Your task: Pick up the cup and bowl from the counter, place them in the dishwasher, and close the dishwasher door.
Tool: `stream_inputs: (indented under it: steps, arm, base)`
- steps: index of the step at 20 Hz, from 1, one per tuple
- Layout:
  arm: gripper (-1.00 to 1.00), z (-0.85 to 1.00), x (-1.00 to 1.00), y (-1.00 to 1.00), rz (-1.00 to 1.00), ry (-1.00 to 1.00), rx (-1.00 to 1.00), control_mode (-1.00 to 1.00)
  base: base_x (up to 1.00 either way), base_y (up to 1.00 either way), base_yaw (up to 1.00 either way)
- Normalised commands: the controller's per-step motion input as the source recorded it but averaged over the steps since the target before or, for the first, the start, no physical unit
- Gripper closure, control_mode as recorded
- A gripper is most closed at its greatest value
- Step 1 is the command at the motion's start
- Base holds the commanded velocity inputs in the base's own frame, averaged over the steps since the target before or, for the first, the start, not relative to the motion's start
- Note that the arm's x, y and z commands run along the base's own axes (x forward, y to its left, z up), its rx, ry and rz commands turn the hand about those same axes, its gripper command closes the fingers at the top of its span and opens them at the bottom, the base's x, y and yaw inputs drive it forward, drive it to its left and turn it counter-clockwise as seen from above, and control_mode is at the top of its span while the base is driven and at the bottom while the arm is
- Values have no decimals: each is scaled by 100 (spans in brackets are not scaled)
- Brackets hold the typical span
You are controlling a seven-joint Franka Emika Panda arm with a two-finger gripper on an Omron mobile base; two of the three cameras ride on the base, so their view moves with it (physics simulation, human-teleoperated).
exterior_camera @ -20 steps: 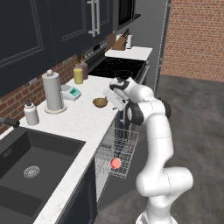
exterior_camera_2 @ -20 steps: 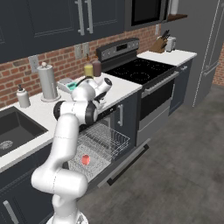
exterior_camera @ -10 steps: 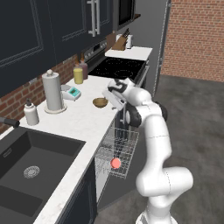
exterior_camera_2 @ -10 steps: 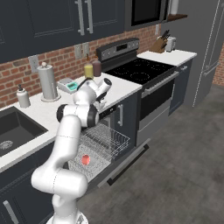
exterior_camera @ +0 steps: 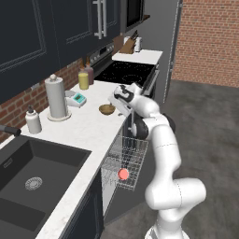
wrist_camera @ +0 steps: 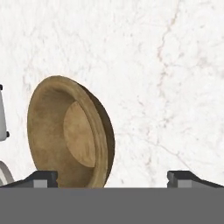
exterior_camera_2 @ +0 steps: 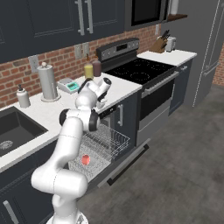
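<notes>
The cup [exterior_camera: 123, 174] is already in the dishwasher [exterior_camera: 125, 161] rack, the bowl [exterior_camera: 107, 109] sits on the counter [exterior_camera: 88, 128] near the gripper [exterior_camera: 119, 100], jaws wide open and empty, and the door [exterior_camera_2: 127, 161] hangs open.

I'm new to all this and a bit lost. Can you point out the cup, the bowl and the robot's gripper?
cup [exterior_camera: 123, 174]: left base view, its red side, in the dishwasher rack.
bowl [wrist_camera: 65, 138]: hand view, its brown inside.
gripper [wrist_camera: 111, 178]: hand view, midway between its open fingertips.
</notes>
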Motion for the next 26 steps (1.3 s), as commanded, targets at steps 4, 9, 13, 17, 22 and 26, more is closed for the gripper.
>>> stream_inputs:
  steps: [4,9,13,17,22,26]
  arm:
    - [-100,-25,6,7,0,0,-2,-100]
    - [-100,-28,2,12,0,0,-3,-100]
    - [100,-25,5,13,0,0,-3,-100]
    - [100,-23,1,7,0,1,-2,-100]
    - [100,-19,0,0,0,3,0,-100]
    - [100,-3,-6,-5,-1,1,0,-100]
  base:
    - [0,0,0]
    - [0,0,0]
    - [0,0,0]
    - [0,0,0]
    - [0,0,0]
    - [0,0,0]
